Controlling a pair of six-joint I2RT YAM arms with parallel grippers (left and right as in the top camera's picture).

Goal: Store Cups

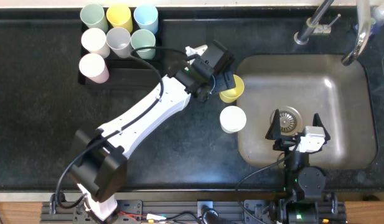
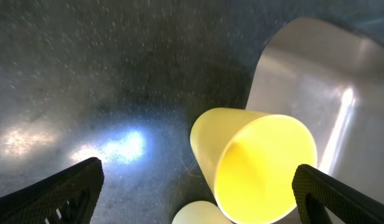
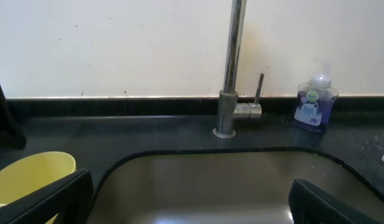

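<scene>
On my left wrist feed the left gripper (image 2: 198,194) had its fingers spread wide. The pale yellow plastic cup (image 2: 254,165) stood mouth-up between them, touching neither pad as far as I could tell. A round white cup (image 2: 201,214) sat just beside it.

From above I placed both cups on the black speckled counter (image 1: 192,155), at the left rim of the stainless steel sink (image 1: 341,81), with the white one nearer the arms' bases. The right gripper (image 1: 295,126) hung high above the sink, its fingers also parted.

The overhead feed gave me the black tray (image 1: 139,73) at the counter's far left, carrying seven pastel cups (image 1: 119,40). The right wrist feed looked across the sink to the chrome tap (image 3: 232,68) and, near the pale wall, a clear soap bottle of blue liquid (image 3: 315,104). The bottle bore a label, but its print was too small for me to read.
</scene>
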